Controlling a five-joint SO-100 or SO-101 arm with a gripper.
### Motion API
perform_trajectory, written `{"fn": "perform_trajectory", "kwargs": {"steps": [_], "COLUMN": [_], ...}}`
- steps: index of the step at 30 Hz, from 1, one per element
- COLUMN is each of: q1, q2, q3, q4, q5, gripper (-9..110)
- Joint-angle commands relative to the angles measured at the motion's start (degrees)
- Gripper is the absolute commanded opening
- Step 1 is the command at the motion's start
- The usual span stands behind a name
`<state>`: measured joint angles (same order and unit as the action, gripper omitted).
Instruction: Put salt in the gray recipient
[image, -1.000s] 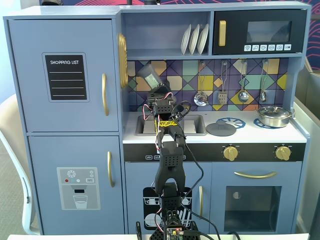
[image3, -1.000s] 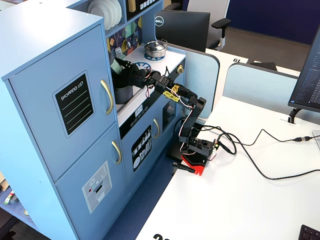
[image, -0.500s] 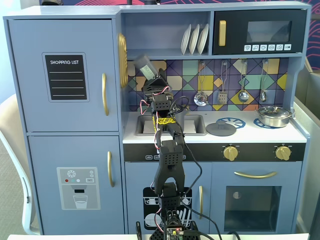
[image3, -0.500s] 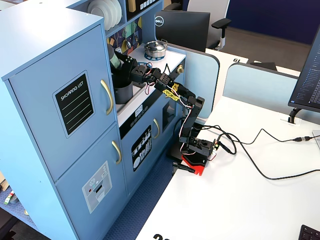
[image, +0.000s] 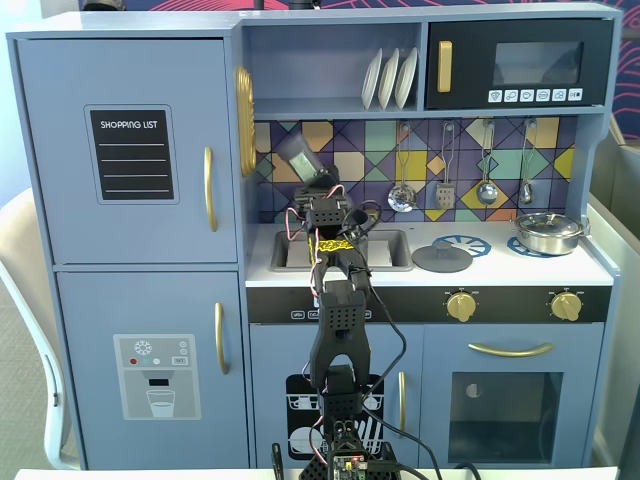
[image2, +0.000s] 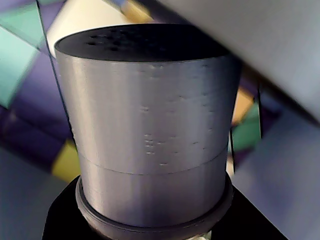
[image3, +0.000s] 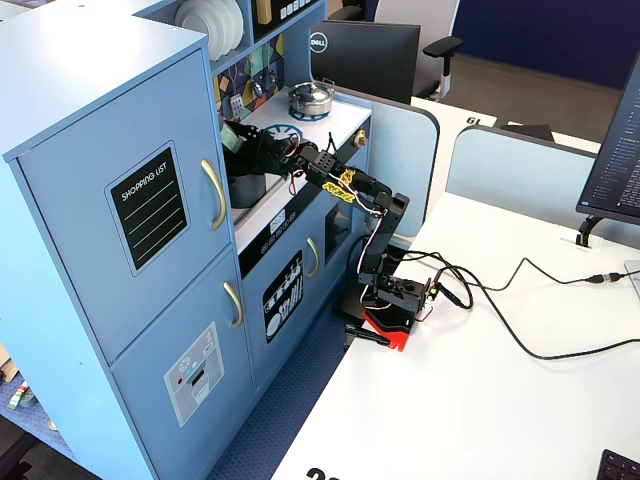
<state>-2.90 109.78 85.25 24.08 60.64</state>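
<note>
The claw (image: 312, 180) grips the salt shaker (image: 297, 157), tilted above the sink at the counter's left end. The gray pot (image3: 246, 187) sits just below. Tipping the holed top lower, squarely over the pot's mouth, should work best.

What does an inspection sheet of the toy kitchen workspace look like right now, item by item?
Surface: toy kitchen counter, white, with a sink and painted burners.
Job's things: salt is tilted, held up in front of the backsplash over the sink side; its holed top shows in the wrist view. Gray recipient stands below the shaker.
Clutter: flat gray lid on the counter; silver pan on the right burner; utensils hanging; plates on the shelf.
Grippers: gripper, jaws shut on the salt.
Cables: black cables run across the white desk from the arm's base.
Surroundings: monitor, office chair, desk dividers.
</note>
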Motion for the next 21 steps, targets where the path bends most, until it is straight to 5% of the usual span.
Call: {"fn": "perform_trajectory", "kwargs": {"steps": [1,9,21], "q1": [-3.78,-5.45,0.97], "q2": [0.97,-3.25,2.9], "q3": [-9.23,-19.6,-3.78], "q4": [-4.48,-2.64,1.67], "q5": [-3.43,-3.69,-0.88], "gripper": [0,0,0]}}
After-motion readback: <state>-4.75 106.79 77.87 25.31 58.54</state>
